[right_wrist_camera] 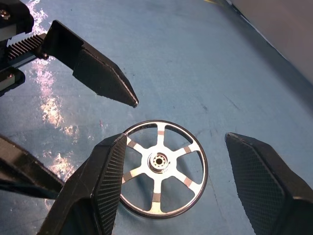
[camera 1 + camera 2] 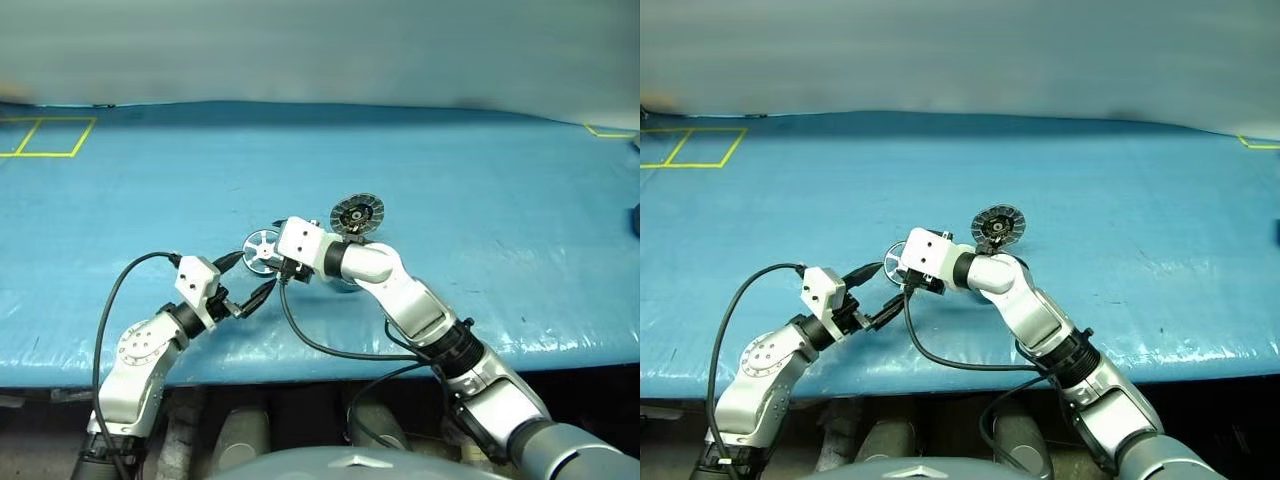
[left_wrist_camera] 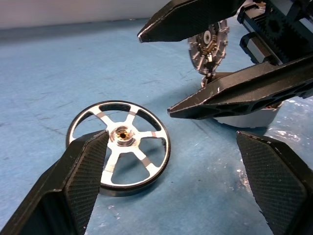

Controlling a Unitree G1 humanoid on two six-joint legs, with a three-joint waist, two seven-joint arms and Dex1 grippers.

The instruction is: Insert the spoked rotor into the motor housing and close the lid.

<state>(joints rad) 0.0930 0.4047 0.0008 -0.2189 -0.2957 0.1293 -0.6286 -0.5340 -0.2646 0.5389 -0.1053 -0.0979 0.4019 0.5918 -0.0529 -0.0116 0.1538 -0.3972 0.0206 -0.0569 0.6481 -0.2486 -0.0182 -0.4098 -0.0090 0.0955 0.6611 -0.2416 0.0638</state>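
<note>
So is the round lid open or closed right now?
Open. The lid stands upright on its edge above the motor housing, its dark inner face showing. The spoked rotor lies flat on the blue table, not inside.

The two head cameras look forward and down from above over the blue-covered tabletop (image 2: 480,200), side by side and a little offset. Each wrist camera sits low and close, looking along its own claw. All four views share the small flat silver six-spoked wheel (image 1: 164,168) lying between the arms.
</note>
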